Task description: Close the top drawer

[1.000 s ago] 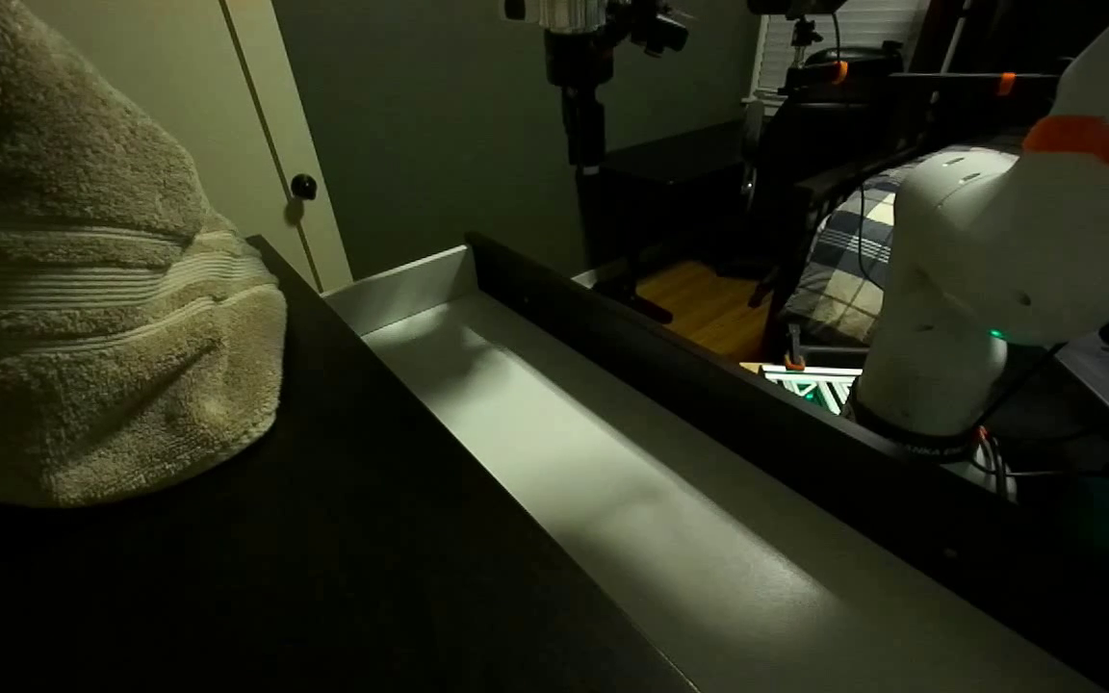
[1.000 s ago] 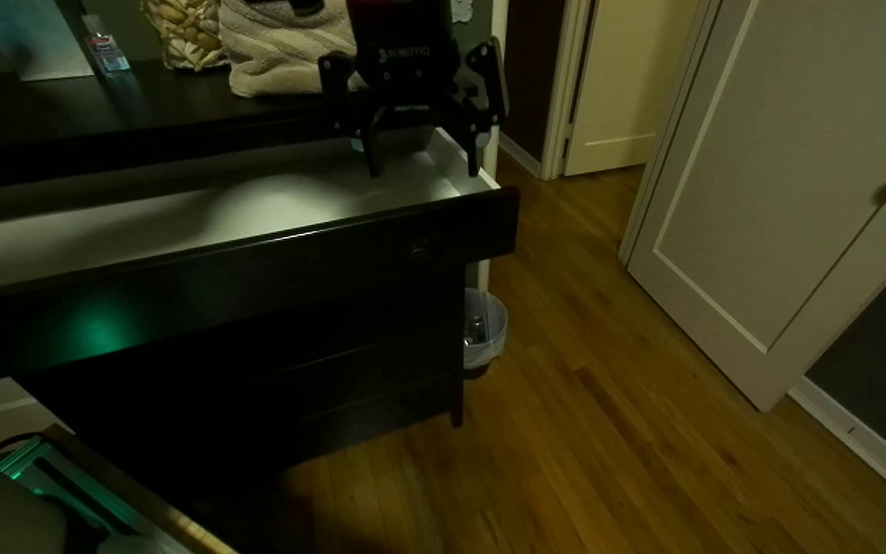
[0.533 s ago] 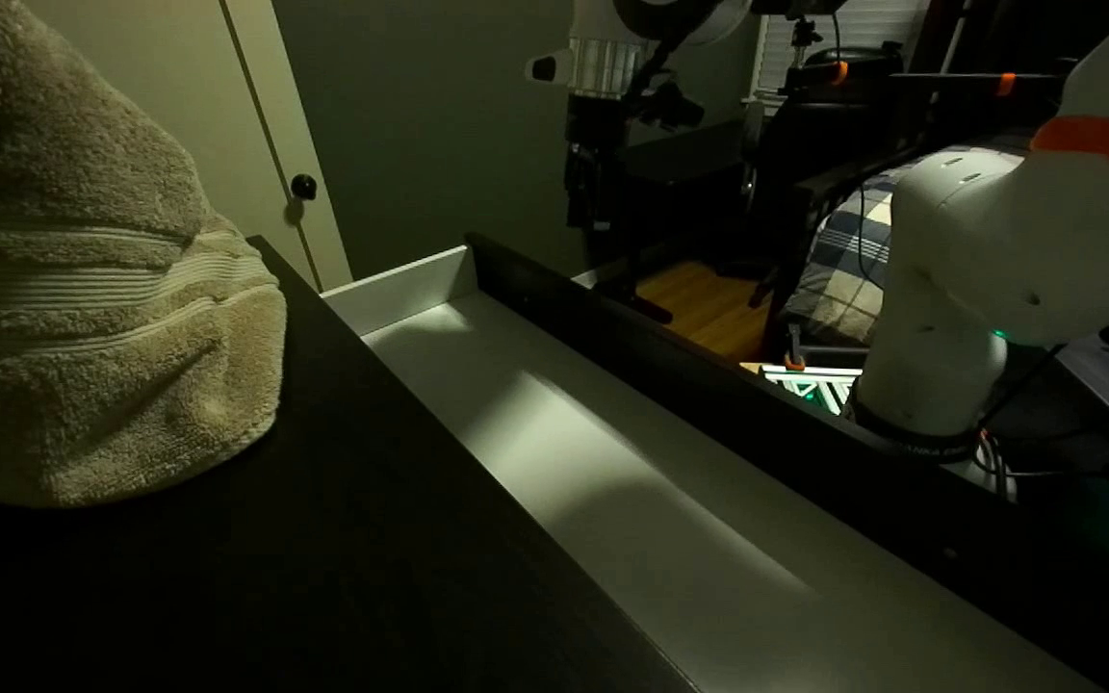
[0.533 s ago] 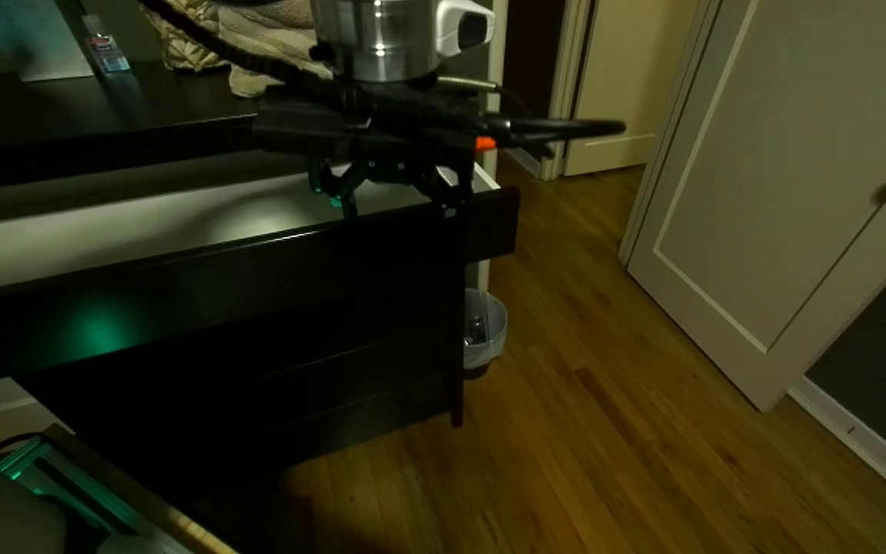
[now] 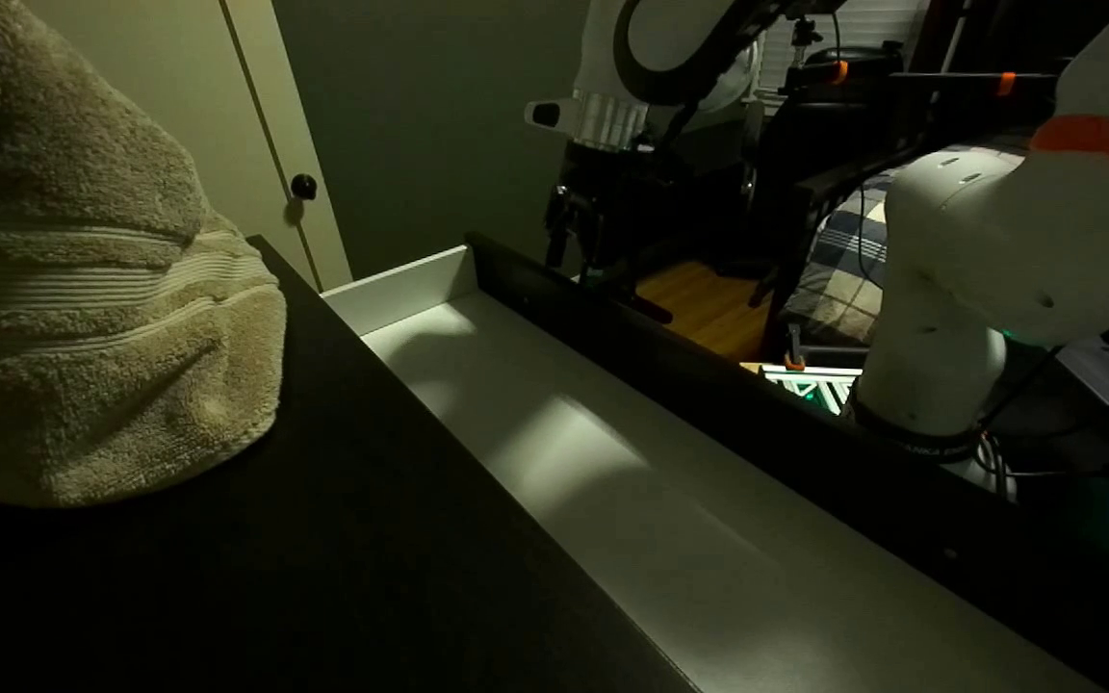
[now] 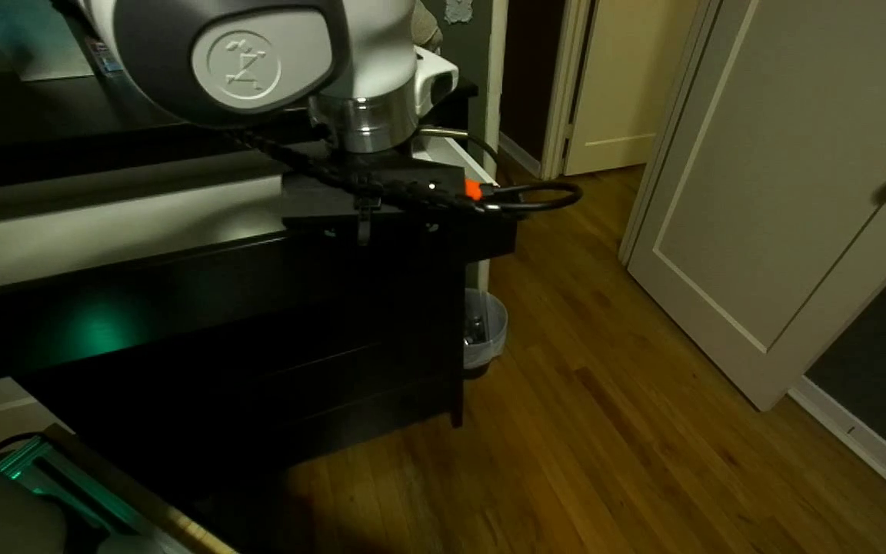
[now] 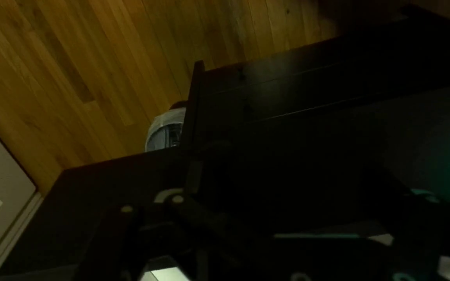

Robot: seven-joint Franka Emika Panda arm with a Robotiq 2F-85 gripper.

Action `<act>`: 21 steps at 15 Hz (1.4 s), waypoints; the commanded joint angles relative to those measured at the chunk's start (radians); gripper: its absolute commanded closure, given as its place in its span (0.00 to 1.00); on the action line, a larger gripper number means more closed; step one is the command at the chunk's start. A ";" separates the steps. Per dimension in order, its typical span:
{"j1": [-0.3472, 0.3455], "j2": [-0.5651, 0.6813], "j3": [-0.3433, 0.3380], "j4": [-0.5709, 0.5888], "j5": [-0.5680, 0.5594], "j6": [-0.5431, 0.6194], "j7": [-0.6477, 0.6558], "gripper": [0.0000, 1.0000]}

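The top drawer [image 5: 554, 452] stands pulled out, with its pale grey interior bare. It also shows in an exterior view [image 6: 128, 219], where its near-black front [image 6: 204, 285] faces the camera and the arm covers its right part. My gripper [image 5: 574, 260] points down on the outer side of the drawer front, near its far end. In the wrist view my gripper [image 7: 295, 168] has its dark fingers wide apart, with nothing seen between them, against the dark drawer front. Whether the fingers touch the front cannot be told in the dark.
A beige towel [image 5: 131, 366] sits on the dark cabinet top [image 5: 352, 539]. A lined bin [image 6: 487, 331] stands beside the cabinet; it also shows in the wrist view [image 7: 166, 130]. A white door [image 6: 781, 177] stands at the right. A black cable [image 6: 543, 201] loops from the wrist.
My gripper has moved down and outward, from above the drawer's interior to the outer side of its front. The arm now covers more of the drawer. The drawer has not moved.
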 commanded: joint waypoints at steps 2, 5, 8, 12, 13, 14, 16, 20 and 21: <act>0.086 0.052 -0.037 -0.001 0.119 0.066 -0.165 0.00; 0.133 0.062 -0.046 -0.001 0.222 0.064 -0.247 0.00; 0.173 0.078 -0.040 0.007 0.326 0.058 -0.320 0.00; 0.153 0.072 0.004 0.009 0.365 0.039 -0.343 0.00; 0.156 0.075 0.010 0.012 0.371 0.039 -0.347 0.00; 0.151 0.075 0.016 0.012 0.370 0.039 -0.346 0.00; 0.144 0.075 0.019 0.012 0.369 0.040 -0.345 0.00; 0.142 0.075 0.019 0.012 0.368 0.040 -0.345 0.00; 0.142 0.075 0.019 0.012 0.368 0.040 -0.345 0.00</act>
